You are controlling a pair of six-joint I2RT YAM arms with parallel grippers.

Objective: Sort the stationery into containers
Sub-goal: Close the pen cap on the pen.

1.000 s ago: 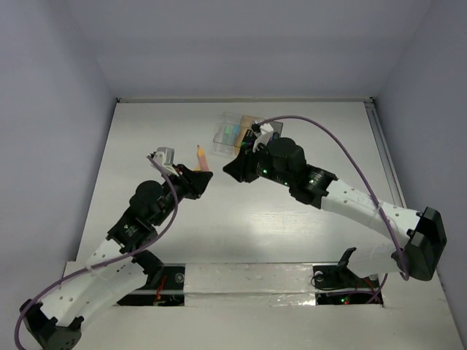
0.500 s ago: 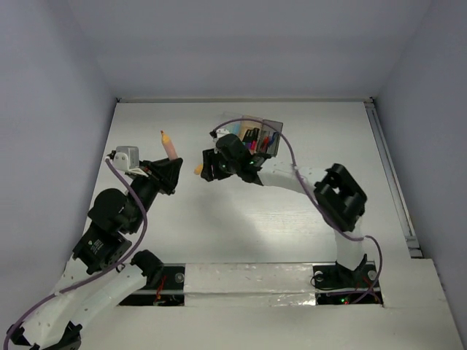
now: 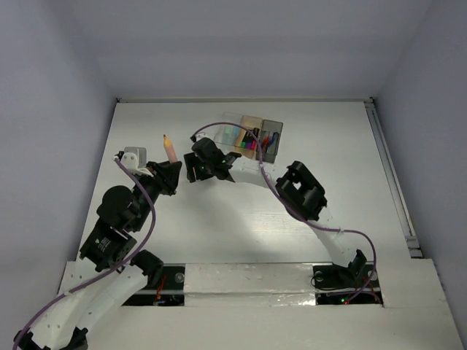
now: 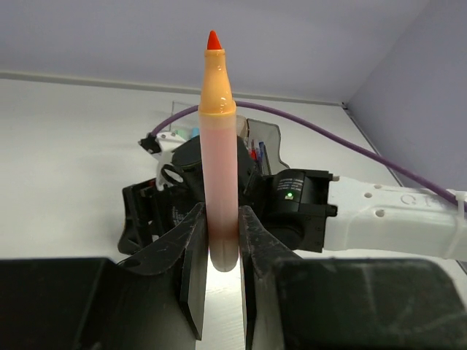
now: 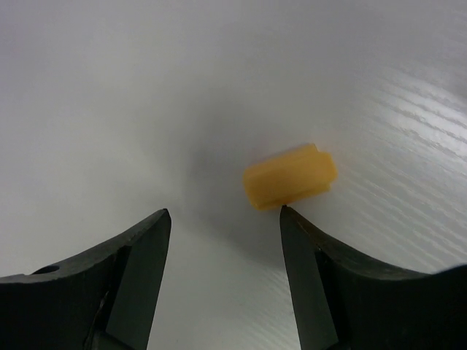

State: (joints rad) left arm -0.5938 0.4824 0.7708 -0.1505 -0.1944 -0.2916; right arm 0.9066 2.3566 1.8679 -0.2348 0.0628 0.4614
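Well, the left gripper [image 4: 222,240] pinches an orange marker [image 4: 219,146], tip up. The right gripper [image 5: 223,211] has its jaws wide over the table [image 5: 109,87]; a small orange cap [image 5: 290,177] lies just past one jaw tip, with table all round it.

3 containers [image 3: 252,121] sit in a row, right of marker [image 3: 170,149].

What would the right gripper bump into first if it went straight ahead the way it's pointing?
Probably the little orange cap lying on the white table, just ahead of one finger of the open right gripper. It sits off-centre, so the finger could miss it and meet the table instead; depth is unclear.
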